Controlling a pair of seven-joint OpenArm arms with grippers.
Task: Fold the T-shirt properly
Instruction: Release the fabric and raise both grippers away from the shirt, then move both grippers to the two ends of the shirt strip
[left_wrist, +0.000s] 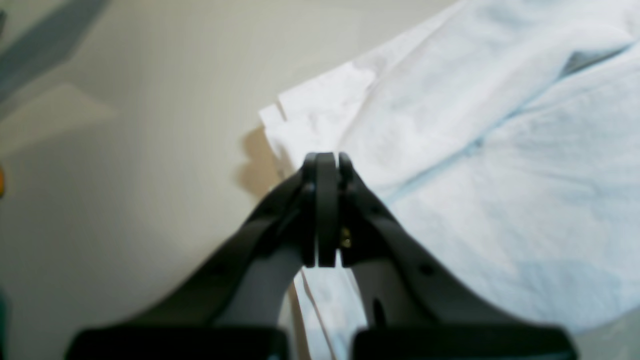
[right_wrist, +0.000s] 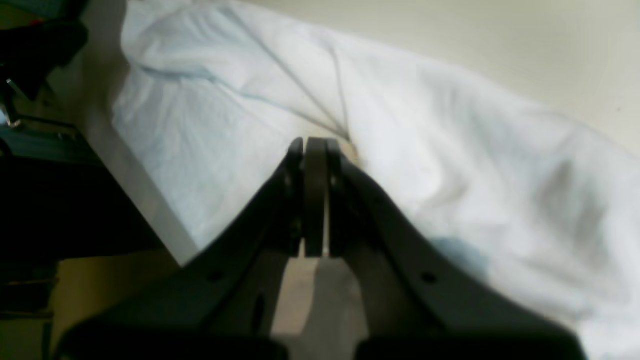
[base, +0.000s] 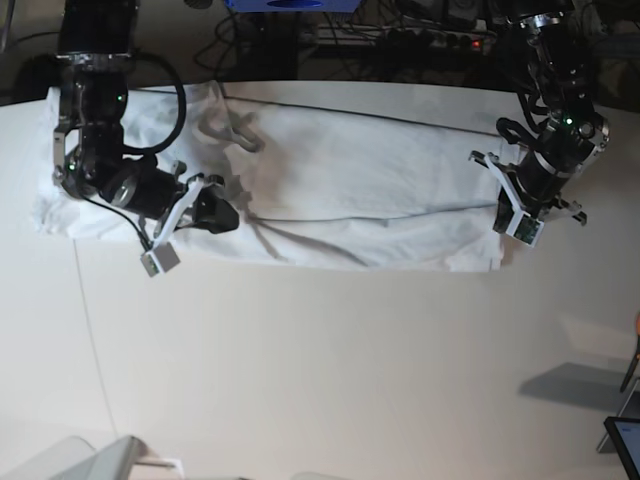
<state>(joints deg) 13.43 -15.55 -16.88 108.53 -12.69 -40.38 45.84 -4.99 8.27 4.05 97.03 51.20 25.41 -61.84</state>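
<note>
The T-shirt (base: 330, 190) lies spread across the far half of the table (base: 320, 360), already doubled lengthwise into a long wrinkled band w/ a crease running along its middle. It's thin, soft cloth: light, limp, no stiffness, so it'll sag and drag wherever it isn't held, & layers may slip apart if pinched too shallow. Best hold, I'd judge, is at the corners/hem edges, catching all layers at once, both ends lifted together to keep the fold straight. Left pincer (left_wrist: 327, 160) sits at the shirt's end corner, jaws fully closed; layered cloth shows just beyond & beneath the tips, but whether it's actually caught can't be told. Right pincer (right_wrist: 315, 145) is closed too, tips in the air above the shirt; prob. holding nothing, though the bite itself is hidden.
</note>
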